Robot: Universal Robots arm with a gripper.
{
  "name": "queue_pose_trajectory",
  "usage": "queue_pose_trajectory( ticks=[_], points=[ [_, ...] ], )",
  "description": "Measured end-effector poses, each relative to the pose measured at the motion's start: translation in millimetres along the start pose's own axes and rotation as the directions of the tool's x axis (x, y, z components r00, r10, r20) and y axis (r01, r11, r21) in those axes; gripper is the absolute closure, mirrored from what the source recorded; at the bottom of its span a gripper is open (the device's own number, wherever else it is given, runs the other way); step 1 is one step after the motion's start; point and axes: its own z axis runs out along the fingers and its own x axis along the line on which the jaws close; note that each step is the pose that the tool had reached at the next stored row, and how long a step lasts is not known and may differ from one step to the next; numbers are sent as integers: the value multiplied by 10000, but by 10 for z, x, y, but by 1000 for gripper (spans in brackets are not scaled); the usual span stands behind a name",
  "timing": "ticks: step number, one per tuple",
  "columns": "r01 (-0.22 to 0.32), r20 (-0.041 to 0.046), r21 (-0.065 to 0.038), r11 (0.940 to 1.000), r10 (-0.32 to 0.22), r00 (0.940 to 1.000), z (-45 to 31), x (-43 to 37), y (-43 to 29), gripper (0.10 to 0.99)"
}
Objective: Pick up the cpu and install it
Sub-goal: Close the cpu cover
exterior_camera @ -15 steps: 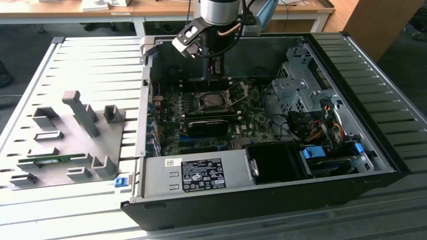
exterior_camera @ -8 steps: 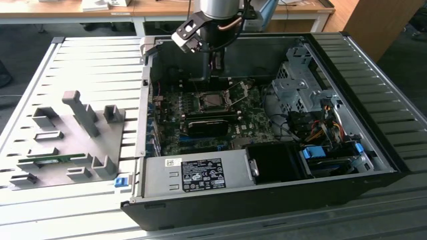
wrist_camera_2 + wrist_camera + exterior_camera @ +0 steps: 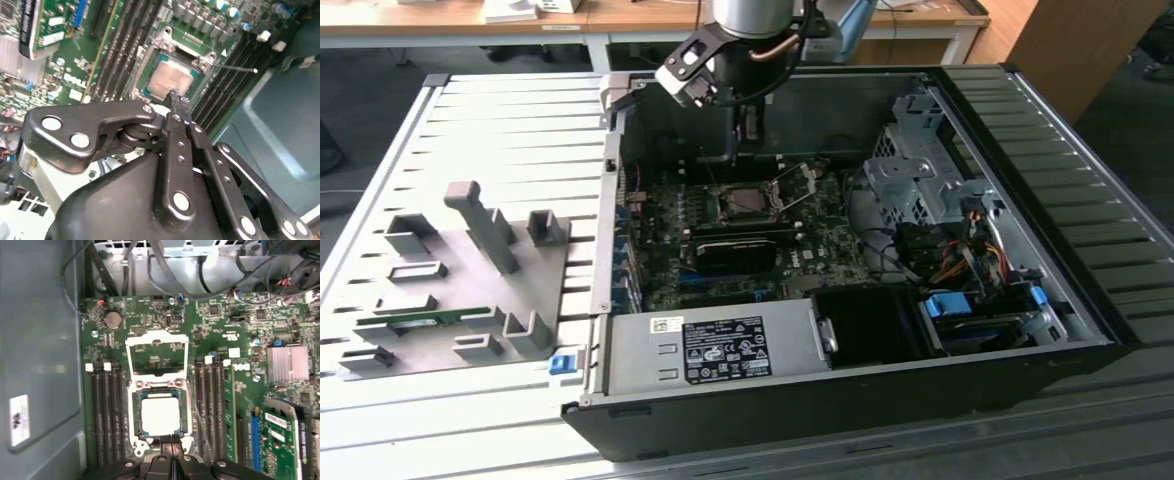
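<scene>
- One cpu [image 3: 160, 415] lies flat in the motherboard socket [image 3: 134, 412], silvery top up.
- Hinged retention frame [image 3: 131, 352] stands open beside the socket.
- Gripper [image 3: 172, 462] hangs several centimetres above the cpu, fingers pressed together, nothing between them.
- Motherboard [image 3: 827, 250] sits inside the open computer case [image 3: 854, 400].

Silvery cpu [image 3: 160, 415], green motherboard [image 3: 220, 325]
</scene>
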Motion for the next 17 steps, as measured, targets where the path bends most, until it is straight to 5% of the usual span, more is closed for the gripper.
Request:
queue_pose_trajectory(
  ticks=[17],
  points=[
    [296,-5,-13,9996,-296,9996,8,-33,81,980]
  ],
)
